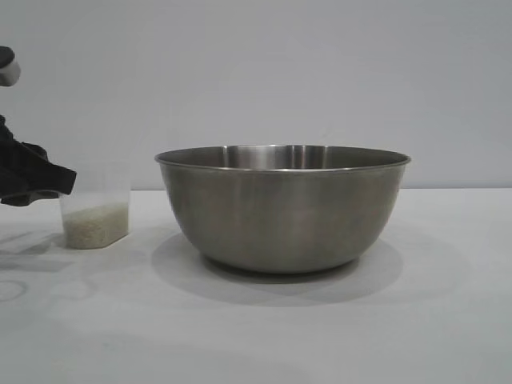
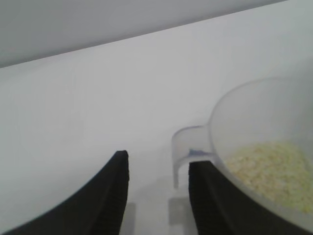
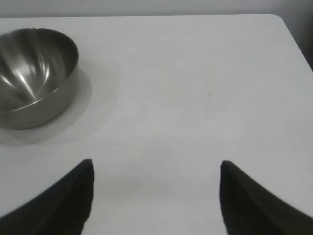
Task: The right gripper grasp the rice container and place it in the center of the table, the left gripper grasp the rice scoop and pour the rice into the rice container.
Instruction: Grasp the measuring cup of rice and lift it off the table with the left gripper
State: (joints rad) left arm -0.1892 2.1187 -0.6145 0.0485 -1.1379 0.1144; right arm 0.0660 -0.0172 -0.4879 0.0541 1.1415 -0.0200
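Note:
The rice container [image 1: 284,212], a big steel bowl, stands empty at the middle of the white table [image 1: 256,336]. To its left the rice scoop [image 1: 94,212], a clear plastic cup, rests on the table with rice [image 1: 94,224] in its bottom. My left gripper [image 1: 64,186] reaches it from the left edge. In the left wrist view this gripper [image 2: 157,159] is open, and the scoop's handle [image 2: 188,139] hangs just past one fingertip, partly in the gap, ungripped. My right gripper [image 3: 156,162] is open over bare table, well away from the rice container [image 3: 34,73].
A plain grey wall runs behind the table. The table's far edge and a rounded corner [image 3: 279,19] show in the right wrist view. White tabletop lies in front of and to the right of the bowl.

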